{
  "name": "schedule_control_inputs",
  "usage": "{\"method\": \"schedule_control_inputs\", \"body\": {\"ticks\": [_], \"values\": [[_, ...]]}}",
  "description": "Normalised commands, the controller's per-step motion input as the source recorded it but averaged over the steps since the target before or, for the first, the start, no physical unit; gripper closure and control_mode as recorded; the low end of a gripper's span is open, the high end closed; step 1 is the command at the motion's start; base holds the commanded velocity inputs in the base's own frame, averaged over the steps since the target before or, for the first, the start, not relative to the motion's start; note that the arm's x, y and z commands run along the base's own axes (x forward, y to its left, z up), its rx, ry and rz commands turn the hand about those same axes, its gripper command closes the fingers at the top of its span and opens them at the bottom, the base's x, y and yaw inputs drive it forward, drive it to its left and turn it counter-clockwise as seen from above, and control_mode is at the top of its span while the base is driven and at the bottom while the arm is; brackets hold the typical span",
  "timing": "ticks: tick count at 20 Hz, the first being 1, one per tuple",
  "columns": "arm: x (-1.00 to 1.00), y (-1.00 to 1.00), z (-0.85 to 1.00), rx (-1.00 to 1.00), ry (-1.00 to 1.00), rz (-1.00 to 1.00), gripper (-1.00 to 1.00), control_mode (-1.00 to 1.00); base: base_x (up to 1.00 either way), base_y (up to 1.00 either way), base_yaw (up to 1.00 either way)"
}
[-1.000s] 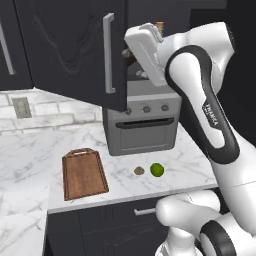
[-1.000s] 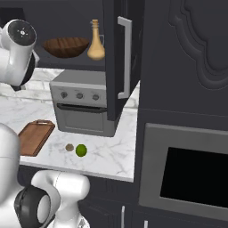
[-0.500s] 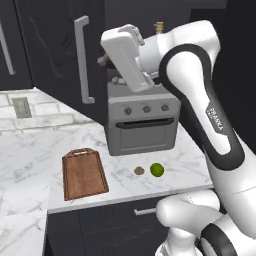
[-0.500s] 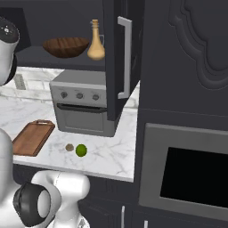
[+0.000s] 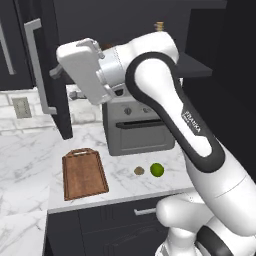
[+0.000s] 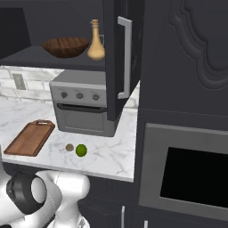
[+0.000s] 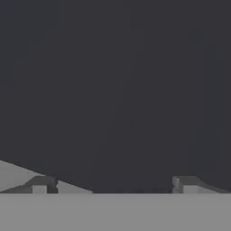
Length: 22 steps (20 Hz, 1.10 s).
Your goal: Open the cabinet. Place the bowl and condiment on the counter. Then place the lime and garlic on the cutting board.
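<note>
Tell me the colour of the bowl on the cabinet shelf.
Dark brown wood with visible grain; the bowl shows best in the right base view.

White marble counter (image 6: 111,153) with grey veins carries a grey toaster oven (image 6: 82,109), standing toward the back by the wall. Cutting board (image 5: 84,174) lies flat on the counter left of the oven's front, handle slot at the far short end, nothing on it. Garlic (image 5: 139,171) and lime (image 5: 157,170) sit on bare marble in front of the oven, just beside each other, garlic to the left, both apart from the board. Dark cabinet shelf (image 6: 40,59) above the oven carries the wooden bowl (image 6: 66,46) and the condiment (image 6: 95,42), upright, just right of the bowl.
</note>
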Motion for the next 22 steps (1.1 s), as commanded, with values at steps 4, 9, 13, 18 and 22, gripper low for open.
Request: {"method": "schedule_control_inputs", "body": {"ticks": [4, 9, 13, 18, 22], "values": [[0.00, 0.64, -0.15, -0.01, -0.03, 0.17, -1.00, -1.00, 0.00, 0.00, 0.00], [-0.10, 0.01, 0.00, -0.01, -0.05, 0.03, -1.00, -1.00, 0.00, 0.00, 0.00], [-0.62, -0.86, 0.04, 0.03, -0.10, 0.00, -1.00, -1.00, 0.00, 0.00, 0.00], [-0.56, -1.00, 0.01, 0.01, -0.10, 0.00, -1.00, -1.00, 0.00, 0.00, 0.00], [-0.35, -1.00, 0.00, -0.01, -0.11, 0.02, -1.00, -1.00, 0.00, 0.00, 0.00]]}}
